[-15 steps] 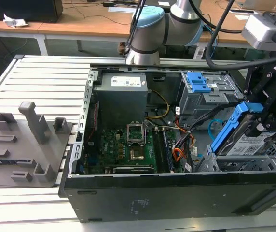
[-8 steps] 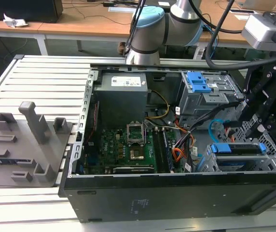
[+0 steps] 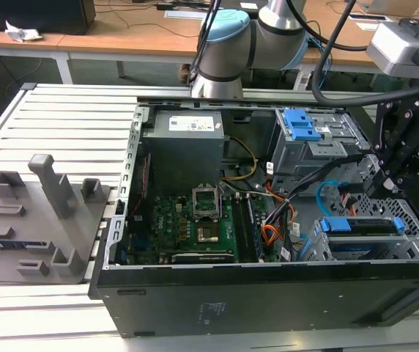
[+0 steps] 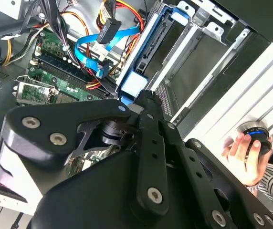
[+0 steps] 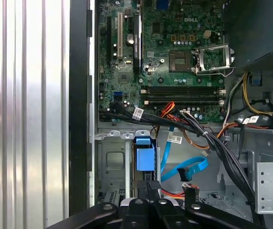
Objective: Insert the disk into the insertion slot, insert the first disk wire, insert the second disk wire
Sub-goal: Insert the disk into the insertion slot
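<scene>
The disk [image 3: 362, 226], in a blue carrier, lies inside the insertion slot [image 3: 313, 246], the perforated grey cage at the case's near corner on the exterior view's right. Both wrist views show its blue end [image 4: 135, 84] [image 5: 144, 158]. My gripper [image 3: 378, 187] [image 4: 144, 95] [image 5: 152, 183] hangs just above that end with its fingers shut together and nothing between them. A blue flat wire [image 3: 327, 192] [image 4: 91, 50] [image 5: 188, 167] with a black plug hangs loose beside the disk. A second black plug [image 4: 109, 30] on red, yellow and black leads hangs near it.
The taller grey cage with a blue latch [image 3: 301, 125] stands behind the slot. The motherboard [image 3: 195, 220] and cable bundles [image 5: 208, 138] fill the case's middle. A grey fixture block [image 3: 41, 213] sits on the slatted table. A person's hand [image 4: 245, 155] rests on a knob outside the case.
</scene>
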Robot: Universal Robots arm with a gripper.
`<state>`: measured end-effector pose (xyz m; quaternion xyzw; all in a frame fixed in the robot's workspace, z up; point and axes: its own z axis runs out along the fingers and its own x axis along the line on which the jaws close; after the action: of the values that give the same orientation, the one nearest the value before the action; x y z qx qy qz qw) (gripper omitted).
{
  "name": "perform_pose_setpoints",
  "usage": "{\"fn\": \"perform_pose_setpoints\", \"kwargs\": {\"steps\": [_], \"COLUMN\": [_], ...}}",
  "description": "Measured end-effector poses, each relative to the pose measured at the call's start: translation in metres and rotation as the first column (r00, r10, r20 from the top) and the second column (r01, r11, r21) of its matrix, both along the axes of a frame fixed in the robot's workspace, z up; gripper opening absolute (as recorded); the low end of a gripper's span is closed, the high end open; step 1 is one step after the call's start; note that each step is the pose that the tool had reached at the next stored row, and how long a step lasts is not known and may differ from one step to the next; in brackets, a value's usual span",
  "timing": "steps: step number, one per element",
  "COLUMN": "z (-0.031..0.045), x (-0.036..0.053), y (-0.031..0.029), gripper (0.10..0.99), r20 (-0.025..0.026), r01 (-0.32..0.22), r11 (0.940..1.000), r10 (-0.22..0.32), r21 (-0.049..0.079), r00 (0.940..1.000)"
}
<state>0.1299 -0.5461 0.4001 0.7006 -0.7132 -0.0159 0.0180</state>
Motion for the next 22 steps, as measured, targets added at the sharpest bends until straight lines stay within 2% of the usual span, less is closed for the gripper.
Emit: {"fn": "perform_pose_setpoints", "kwargs": {"steps": [5, 8, 11, 15, 19, 22], "z": [-0.0003, -0.0004, -0.0041, -0.0132, -0.0168, -0.0243], "x": [0.0002, 0.0037, 0.0065, 0.0067, 0.0067, 0.0067], "y": [0.0000, 0.0008, 0.0010, 0.0011, 0.0011, 0.0011], "gripper": [0.106, 0.106, 0.106, 0.106, 0.106, 0.106], "r20": [0.0000, -0.0001, -0.0005, -0.0006, -0.0006, -0.0006], "r01": [0.000, 0.000, 0.000, 0.000, 0.000, 0.000], "r11": [1.0000, 1.0000, 1.0000, 1.0000, 1.0000, 1.0000], "r10": [0.000, 0.000, 0.000, 0.000, 0.000, 0.000], "r21": [0.000, 0.000, 0.000, 0.000, 0.000, 0.000], "r00": [1.0000, 1.0000, 1.0000, 1.0000, 1.0000, 1.0000]}}
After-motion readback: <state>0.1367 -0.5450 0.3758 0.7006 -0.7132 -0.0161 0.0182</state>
